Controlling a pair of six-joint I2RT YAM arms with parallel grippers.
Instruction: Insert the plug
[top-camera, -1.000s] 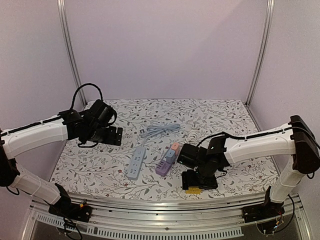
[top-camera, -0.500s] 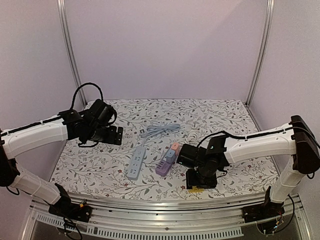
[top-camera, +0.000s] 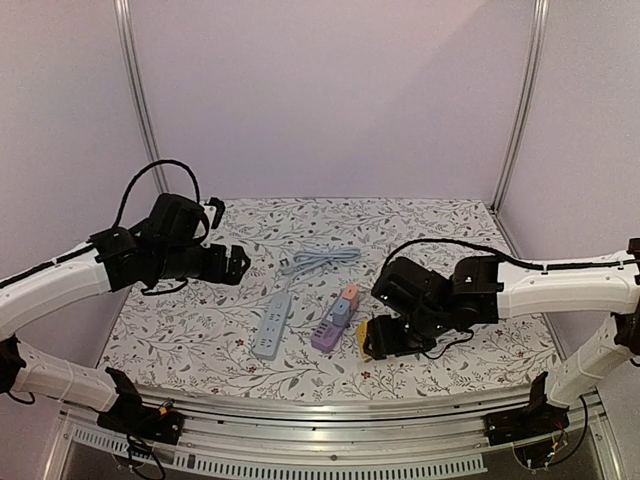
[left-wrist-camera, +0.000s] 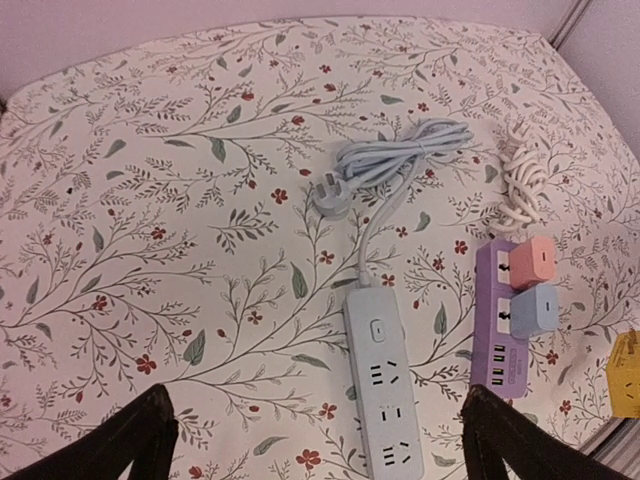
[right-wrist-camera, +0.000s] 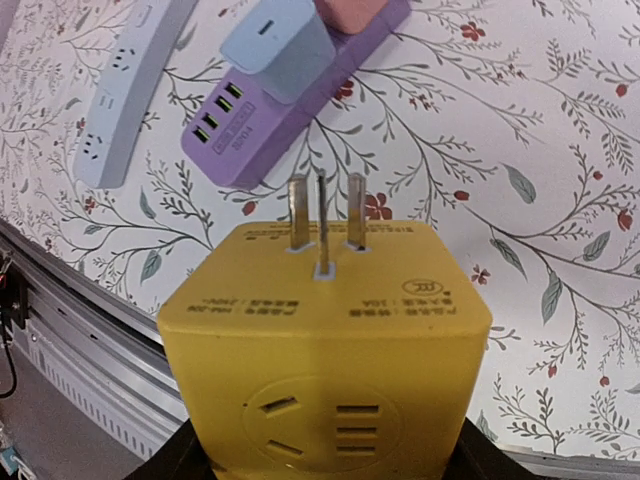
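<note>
Plug (right-wrist-camera: 325, 340) now aloft (between right jaws)

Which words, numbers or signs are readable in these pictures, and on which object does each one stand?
Yellow plug adapter: oval mark and small print lines near the prongs, too blurred to read.
Purple power strip: tiny print beside its ports, unreadable.
No other text shows.

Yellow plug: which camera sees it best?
The right wrist view. The yellow plug fills the picture there, three prongs sharp, held in the right gripper. The top external view shows only a small yellow spot at that gripper. The left wrist view catches just a corner at its right edge.
</note>
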